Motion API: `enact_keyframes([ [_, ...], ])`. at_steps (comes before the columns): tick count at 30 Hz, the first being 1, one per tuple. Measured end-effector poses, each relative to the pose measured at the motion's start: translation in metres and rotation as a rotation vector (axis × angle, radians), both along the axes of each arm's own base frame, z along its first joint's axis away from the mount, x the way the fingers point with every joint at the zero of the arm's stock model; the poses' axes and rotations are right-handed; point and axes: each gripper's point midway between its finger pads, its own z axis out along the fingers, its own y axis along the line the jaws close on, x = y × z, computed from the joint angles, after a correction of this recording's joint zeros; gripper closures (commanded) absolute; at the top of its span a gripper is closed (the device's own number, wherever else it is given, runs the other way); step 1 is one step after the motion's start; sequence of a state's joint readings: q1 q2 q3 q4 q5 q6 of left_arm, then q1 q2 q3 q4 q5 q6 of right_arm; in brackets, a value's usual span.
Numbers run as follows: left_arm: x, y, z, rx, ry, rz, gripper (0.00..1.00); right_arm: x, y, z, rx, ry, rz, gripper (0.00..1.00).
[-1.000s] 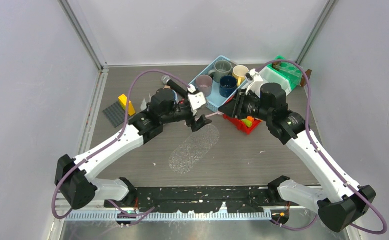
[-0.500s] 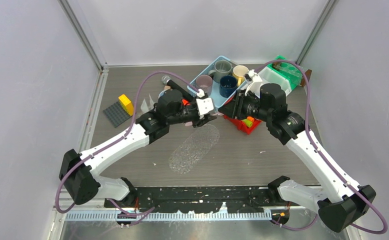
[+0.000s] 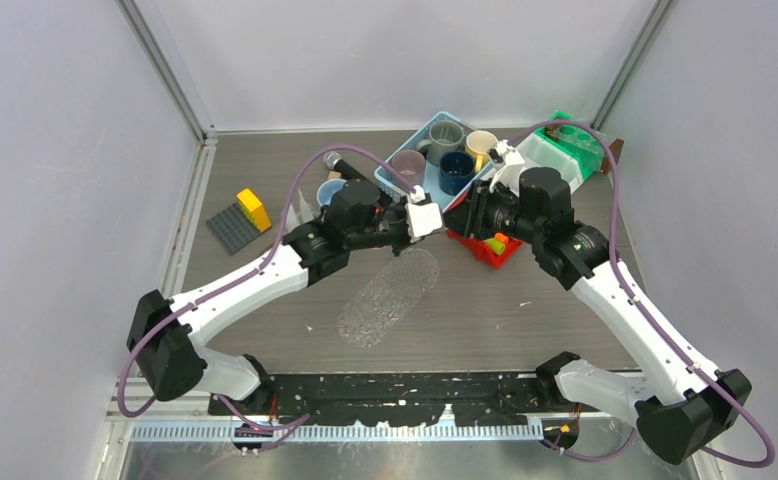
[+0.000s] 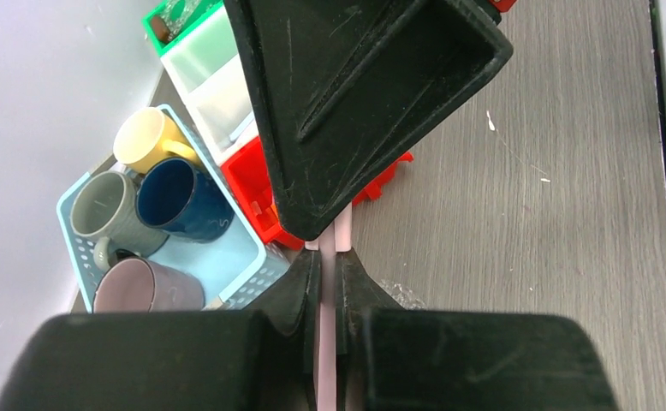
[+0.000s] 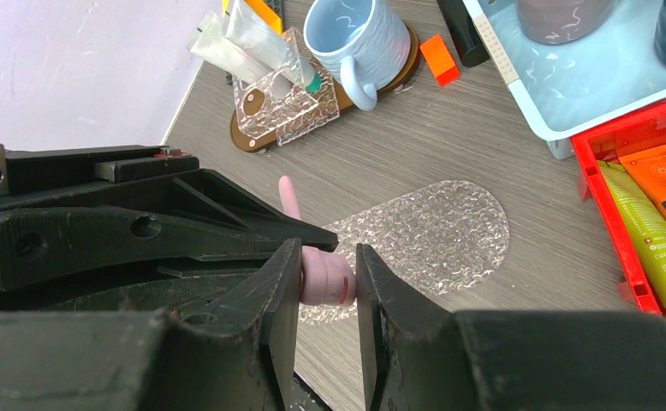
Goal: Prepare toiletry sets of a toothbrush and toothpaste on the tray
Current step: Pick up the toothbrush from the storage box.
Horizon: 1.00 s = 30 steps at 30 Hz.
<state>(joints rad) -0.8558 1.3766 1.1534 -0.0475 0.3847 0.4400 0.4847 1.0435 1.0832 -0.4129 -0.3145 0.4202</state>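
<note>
The pink toothbrush [image 5: 288,195] has just been pinched by the left gripper [image 4: 327,261] too, while it's gripped by the right gripper [image 5: 327,259]. Looks like a handover is being done.

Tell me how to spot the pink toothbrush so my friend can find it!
Look at the middle of the table, by the clear bumpy tray, where the left gripper and right gripper meet. Both sets of black jaws pinch the pink toothbrush, a thin stick. It is the only pink stick, and the only thing held in the air.
</note>
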Motion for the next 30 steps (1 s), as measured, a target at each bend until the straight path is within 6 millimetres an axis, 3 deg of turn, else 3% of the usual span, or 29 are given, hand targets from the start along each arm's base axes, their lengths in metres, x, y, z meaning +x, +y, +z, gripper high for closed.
enact_keyframes([
  [3,0.001,0.001,-0.001,0.011,-0.007,0.006,1.00,0.000,0.000,-0.001,-0.001,0.002,0.000,0.81],
  [6,0.002,0.003,-0.003,0.021,-0.008,0.019,1.00,0.001,0.001,-0.003,-0.001,0.005,0.001,0.54],
  [10,0.008,0.008,-0.004,0.029,-0.024,0.065,1.00,0.002,0.002,-0.004,0.008,0.004,-0.004,0.36],
  [14,0.015,0.027,-0.010,0.039,-0.051,0.160,1.00,0.005,-0.001,-0.002,0.015,-0.018,-0.030,0.29],
  [23,0.043,0.073,-0.010,-0.036,-0.177,0.453,1.00,0.003,-0.022,0.020,0.050,-0.136,-0.134,0.25],
  [30,0.061,0.103,-0.010,-0.135,-0.258,0.643,0.99,0.005,-0.030,0.017,0.031,-0.155,-0.172,0.25],
])
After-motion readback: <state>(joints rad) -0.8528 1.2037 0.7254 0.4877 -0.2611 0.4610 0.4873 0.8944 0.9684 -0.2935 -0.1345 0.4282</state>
